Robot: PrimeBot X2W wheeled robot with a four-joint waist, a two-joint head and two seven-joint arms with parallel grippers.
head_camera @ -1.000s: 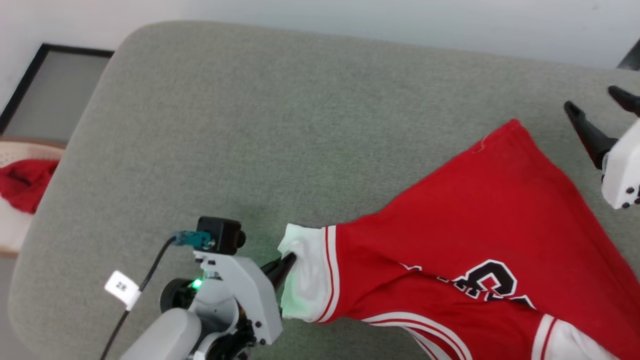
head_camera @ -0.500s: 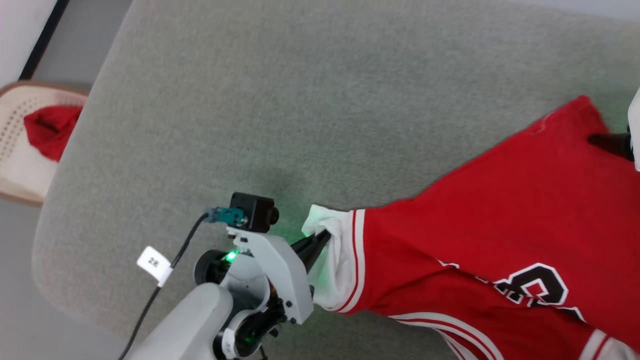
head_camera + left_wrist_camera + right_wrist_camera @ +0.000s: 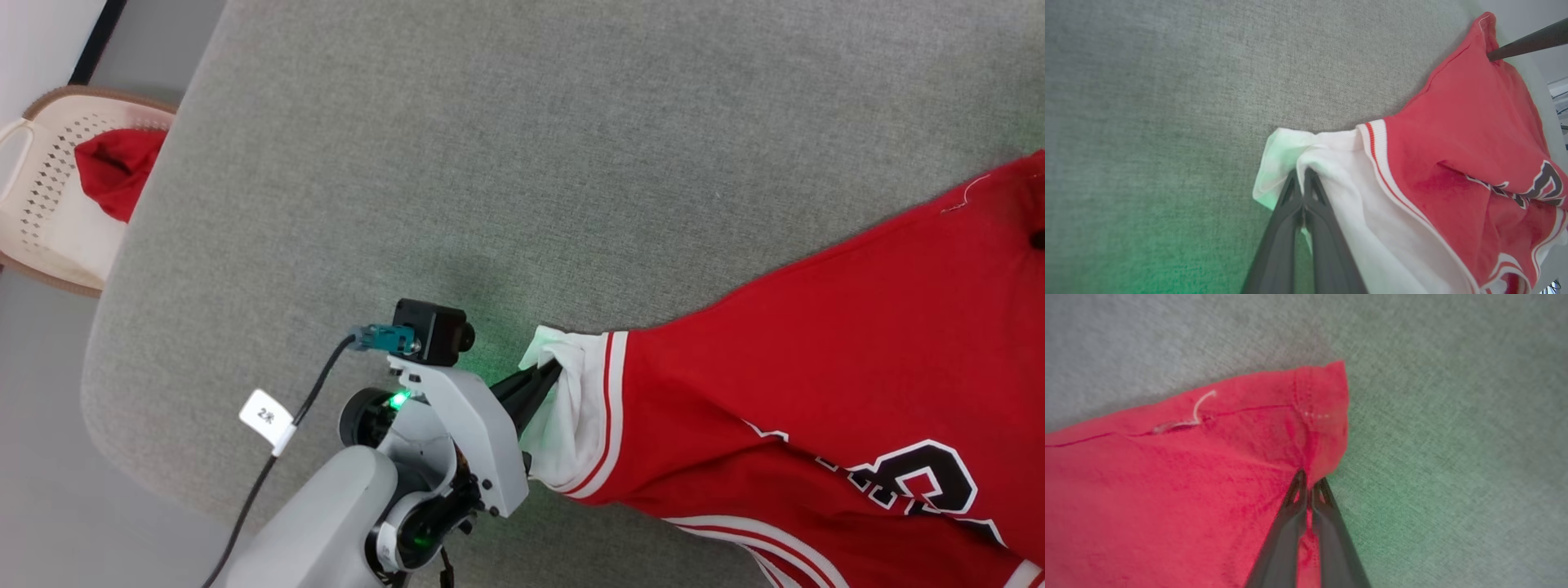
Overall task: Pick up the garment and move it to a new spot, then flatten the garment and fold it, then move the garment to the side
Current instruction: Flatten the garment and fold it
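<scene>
Closed right gripper (image 3: 1308, 482) on hem corner of red, white-sleeved fabric jersey (image 3: 816, 367) since second ago; pinching sleeve at left gripper (image 3: 1301, 176) tips; stretching flat, fold and side-move pending

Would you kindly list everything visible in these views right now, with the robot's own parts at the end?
garment: one, red jersey with white sleeve and black-and-white lettering, lying on the right of the surface
grey padded surface: one, grey fabric, under the garment
basket: one, cream perforated plastic, beside the surface's left edge
red cloth: one, plain red, in the basket
wrist camera: one, black, on the left arm
left gripper: one, dark, shut on the white sleeve
right gripper: one, dark, shut on a red hem corner
</scene>
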